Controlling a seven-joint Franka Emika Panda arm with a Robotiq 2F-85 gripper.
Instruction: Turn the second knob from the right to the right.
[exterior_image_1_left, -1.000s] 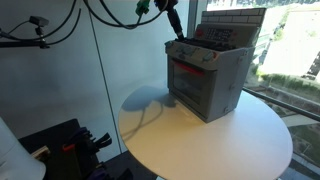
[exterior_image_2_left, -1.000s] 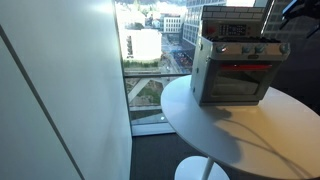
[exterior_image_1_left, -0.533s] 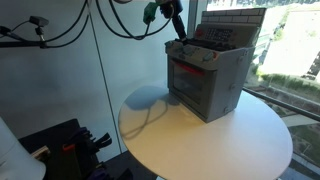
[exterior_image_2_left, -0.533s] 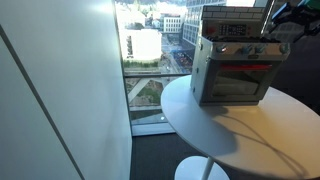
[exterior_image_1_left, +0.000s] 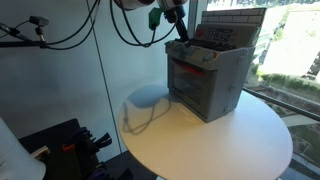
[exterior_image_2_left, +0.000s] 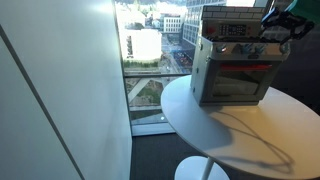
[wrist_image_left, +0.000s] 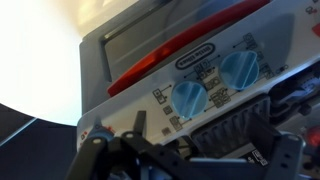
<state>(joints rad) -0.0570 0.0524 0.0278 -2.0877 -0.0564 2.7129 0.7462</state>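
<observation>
Scene: a grey plastic toy stove (exterior_image_1_left: 205, 80) stands on a round white table (exterior_image_1_left: 230, 140) by a window.
Gripper: the black two-finger gripper (wrist_image_left: 190, 155) is at the stove's upper front edge, its fingers spread wide with nothing between them.
Task's thing: two round pale-blue ridged knobs show in the wrist view, on the control strip below a red oven-door handle (wrist_image_left: 165, 58).
Key relation: the nearer blue knob (wrist_image_left: 190, 98) lies straight ahead of the gap between the fingers, close but apart. The farther blue knob (wrist_image_left: 240, 70) sits just beside it, off to one side.
Uncertainty: one of the strip's ends is cut off, so which knob counts second from the right cannot be told.
</observation>
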